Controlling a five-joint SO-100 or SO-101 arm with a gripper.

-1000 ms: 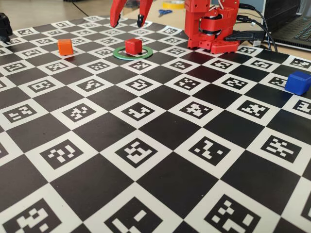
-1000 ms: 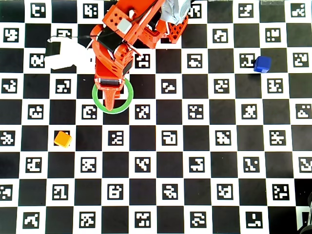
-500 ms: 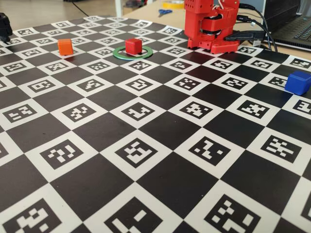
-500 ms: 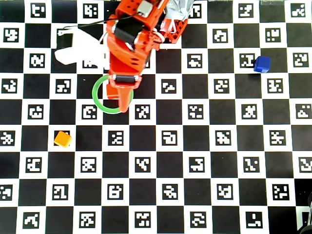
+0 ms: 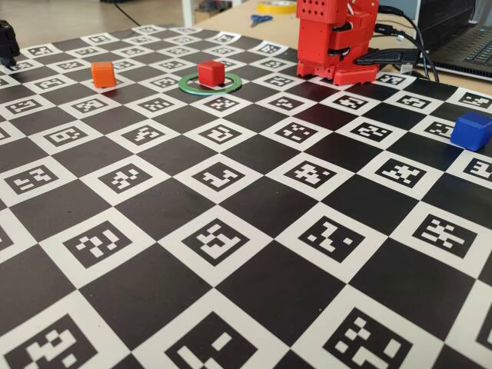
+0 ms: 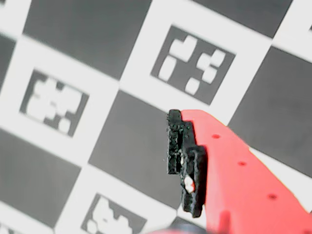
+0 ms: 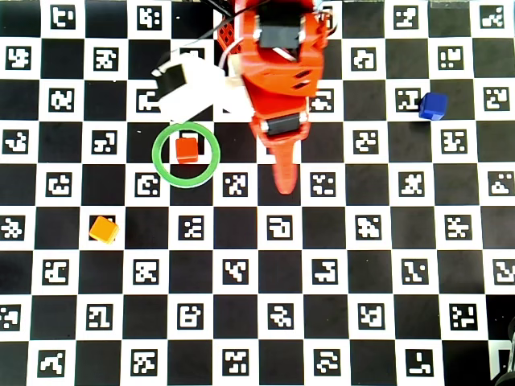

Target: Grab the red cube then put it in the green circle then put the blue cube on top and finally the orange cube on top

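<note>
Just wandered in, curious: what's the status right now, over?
End effector empty, state unclear, hanging right of the thin green ring. Small matte red cube inside ring. Small matte blue cube untouched, far right. Path clear.

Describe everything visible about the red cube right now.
The red cube is a small, plain, matte block with slightly rounded edges. It sits flat and upright on the checkered marker board, inside the green circle, nearer the ring's far edge in the fixed view. Nothing rests on it and nothing grips it; the pincer is off to its right in the overhead view, apart from it.
</note>
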